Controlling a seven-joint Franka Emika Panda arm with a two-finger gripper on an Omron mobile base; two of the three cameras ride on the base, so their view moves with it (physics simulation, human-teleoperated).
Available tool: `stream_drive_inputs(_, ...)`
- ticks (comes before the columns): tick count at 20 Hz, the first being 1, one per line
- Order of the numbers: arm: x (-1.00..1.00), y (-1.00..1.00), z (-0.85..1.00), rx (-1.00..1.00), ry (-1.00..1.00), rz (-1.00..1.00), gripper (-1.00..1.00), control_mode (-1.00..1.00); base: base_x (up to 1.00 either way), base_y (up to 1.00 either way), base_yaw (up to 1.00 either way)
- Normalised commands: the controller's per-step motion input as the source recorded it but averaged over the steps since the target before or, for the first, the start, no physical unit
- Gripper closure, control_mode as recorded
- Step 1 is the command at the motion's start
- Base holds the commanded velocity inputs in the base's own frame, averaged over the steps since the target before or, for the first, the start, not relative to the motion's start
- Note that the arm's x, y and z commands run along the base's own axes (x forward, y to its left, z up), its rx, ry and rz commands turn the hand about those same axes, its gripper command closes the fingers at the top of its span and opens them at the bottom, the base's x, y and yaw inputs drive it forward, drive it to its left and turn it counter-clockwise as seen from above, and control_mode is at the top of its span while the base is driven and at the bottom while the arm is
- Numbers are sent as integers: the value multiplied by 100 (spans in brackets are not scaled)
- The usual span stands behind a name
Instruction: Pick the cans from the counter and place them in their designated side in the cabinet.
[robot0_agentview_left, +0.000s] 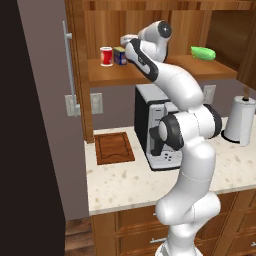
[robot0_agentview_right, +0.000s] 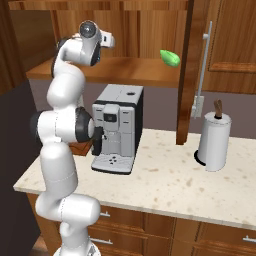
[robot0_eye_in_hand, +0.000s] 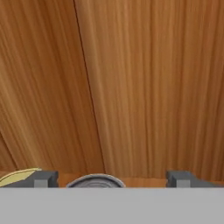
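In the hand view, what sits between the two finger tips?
The grey lid of the teal can shows at the bottom edge between the spread fingertips of the gripper, nearer this one, with the cabinet's wood panel behind.

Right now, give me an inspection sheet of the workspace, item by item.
Surface: beige speckled stone counter, no cans on it.
Job's things: dark blue can with yellow label on the brown wooden cabinet shelf; grey round lid just below the end effector.
Clutter: red can with white rim, green object, brown cutting board, black and silver coffee machine, white paper towel roll.
End effector: open, inside the cabinet.
Cables: nothing seen.
Surroundings: tall dark grey unit, wall sockets.
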Motion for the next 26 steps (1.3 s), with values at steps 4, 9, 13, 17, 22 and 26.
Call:
stream_drive_inputs(4,1,0,-1,0,-20,8,-100,-100,0,0,0)
stream_drive_inputs(9,-10,-5,0,0,-21,9,-100,-100,0,0,0)
stream_drive_inputs(13,-25,-14,4,0,-4,8,-100,-100,0,0,0)
stream_drive_inputs(17,-46,-24,13,0,0,7,-100,-100,0,0,0)
stream_drive_inputs(22,-62,-23,22,-2,0,5,-100,-100,0,0,0)
stream_drive_inputs(26,-69,-18,22,-4,0,4,-100,-100,0,0,0)
